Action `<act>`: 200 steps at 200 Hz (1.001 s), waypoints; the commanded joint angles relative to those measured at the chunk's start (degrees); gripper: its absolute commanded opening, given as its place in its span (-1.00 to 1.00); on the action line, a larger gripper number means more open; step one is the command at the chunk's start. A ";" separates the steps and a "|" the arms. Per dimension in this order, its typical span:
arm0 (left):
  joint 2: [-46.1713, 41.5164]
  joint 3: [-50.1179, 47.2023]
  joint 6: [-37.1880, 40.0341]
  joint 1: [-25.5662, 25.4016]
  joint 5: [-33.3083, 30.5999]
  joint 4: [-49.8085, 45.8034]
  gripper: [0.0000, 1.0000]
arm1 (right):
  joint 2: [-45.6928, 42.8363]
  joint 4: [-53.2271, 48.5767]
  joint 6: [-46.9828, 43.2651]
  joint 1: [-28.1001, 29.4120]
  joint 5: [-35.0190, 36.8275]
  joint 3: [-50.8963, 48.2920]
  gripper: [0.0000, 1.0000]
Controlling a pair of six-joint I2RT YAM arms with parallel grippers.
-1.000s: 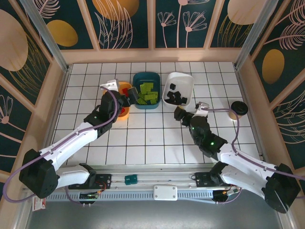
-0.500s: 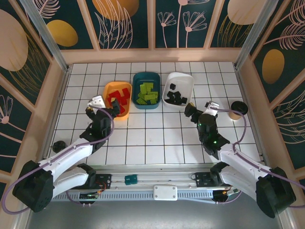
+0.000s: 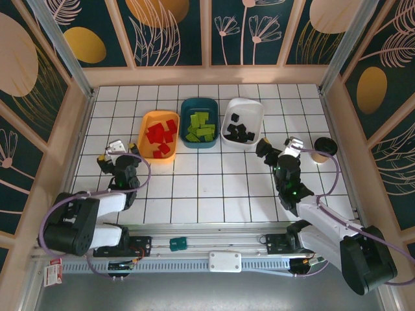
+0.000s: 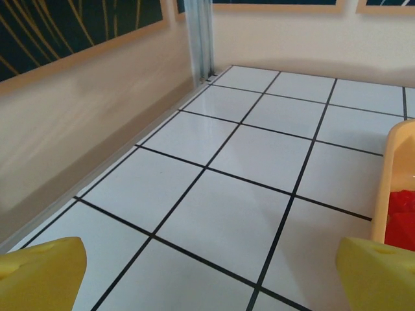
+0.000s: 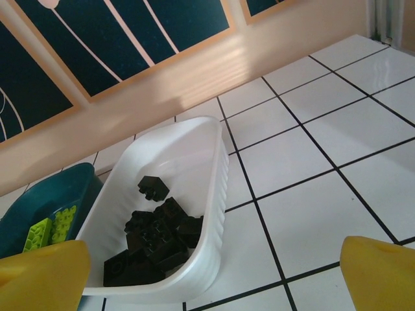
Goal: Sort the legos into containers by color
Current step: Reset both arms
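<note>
The red bricks [image 3: 162,134] lie in the orange tray [image 3: 146,139], green bricks [image 3: 200,126] in the teal tray [image 3: 185,113], black bricks [image 3: 238,134] in the white tray [image 3: 251,111], the three side by side. The left gripper [image 3: 118,154], just left of the orange tray, has its jaws wide apart and empty; the right gripper [image 3: 277,146], between the white tray and what is probably a lidded cup [image 3: 322,148], likewise.

The left gripper [image 3: 118,155] has drawn back lower-left off the orange-yellow tray [image 3: 149,118], and the right gripper [image 3: 266,149] has retreated rightward.
</note>
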 commanded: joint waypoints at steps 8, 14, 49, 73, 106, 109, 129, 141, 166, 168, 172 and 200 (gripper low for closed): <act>4.57 3.34 6.18 2.16 7.51 10.91 0.97 | 0.68 4.35 -3.34 -1.01 -1.82 -1.16 0.99; 5.36 3.03 6.37 2.44 7.95 12.42 0.97 | 0.76 4.55 -3.76 -1.20 -1.88 -1.21 0.99; 8.56 3.75 4.90 6.35 16.59 13.80 0.96 | 1.49 5.40 -4.99 -2.18 -2.74 -1.77 0.99; 8.93 5.66 4.35 9.66 27.36 9.74 0.97 | 1.87 6.86 -4.99 -2.53 -4.73 -2.43 0.98; 10.78 -2.44 4.39 9.22 25.30 26.66 0.97 | 1.83 10.89 -6.66 -2.68 -5.85 -4.22 0.99; 9.90 -1.47 4.07 9.23 24.46 23.27 0.98 | 1.78 11.11 -6.78 -2.57 -5.95 -4.32 0.99; 10.12 -0.92 2.45 9.42 20.90 22.73 0.98 | 1.32 12.31 -7.25 -2.63 -6.42 -5.02 0.99; 10.06 -1.11 1.89 9.40 18.98 22.93 0.98 | 1.78 13.00 -7.35 -2.65 -6.93 -4.98 0.99; 9.89 -1.21 1.87 9.40 19.19 22.64 0.98 | 2.79 9.09 -6.97 -2.70 -1.58 -2.07 0.99; 9.82 -1.23 1.86 9.44 19.14 22.58 0.98 | 2.80 8.85 -7.39 -2.71 -1.43 -1.82 0.99; 9.88 -1.17 1.86 9.42 19.13 22.61 0.98 | 2.93 8.60 -8.54 -2.72 -1.39 -1.38 0.99; 9.86 -1.21 1.90 9.46 19.14 22.61 0.98 | 4.27 9.37 -15.34 -3.72 3.45 -0.32 0.98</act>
